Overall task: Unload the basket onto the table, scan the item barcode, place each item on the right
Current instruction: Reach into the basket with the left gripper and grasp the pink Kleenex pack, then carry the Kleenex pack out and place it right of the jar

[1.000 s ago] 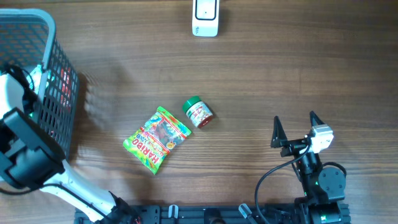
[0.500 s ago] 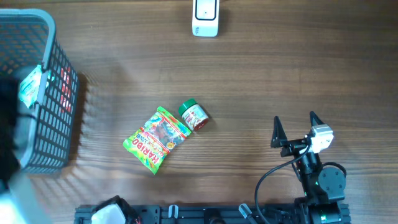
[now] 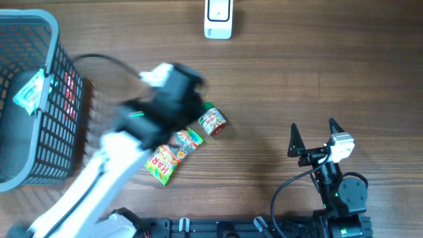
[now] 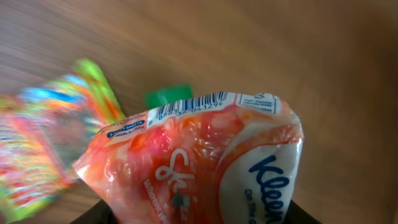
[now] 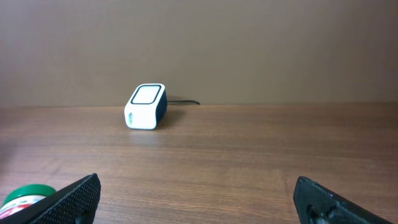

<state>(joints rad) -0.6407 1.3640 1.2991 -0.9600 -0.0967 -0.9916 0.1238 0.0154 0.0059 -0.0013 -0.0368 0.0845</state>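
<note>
One soft tissue pack (image 4: pixel 199 162) is hanging in the left pincer (image 4: pixel 198 219), which is pinching it by the end nearest the wrist camera, above the middle of the counter (image 3: pixel 317 66). The pack is looking light and squashy, and its glossy film is likely slippery, so a firm pinch on the padded body is suiting it better than a hold on the thin seam. Its barcode (image 4: pixel 189 107) is running along the far edge, clear of the fingers, and any regrip should be leaving that strip uncovered. Crushing is doing little harm here, though wrinkling the film could be bending the code.

The scanner (image 3: pixel 218 20) is sitting at twelve o'clock by the far counter edge, and the wood between it and the arm is lying open. Below the arm, a candy bag (image 3: pixel 168 157) and a green-lidded jar (image 3: pixel 213 121) are lying close together, so dipping low is risking a knock. The basket (image 3: pixel 63 73) is standing at nine o'clock. The right pincer (image 3: pixel 312 140) is waiting at four o'clock, spread wide and holding nothing.
</note>
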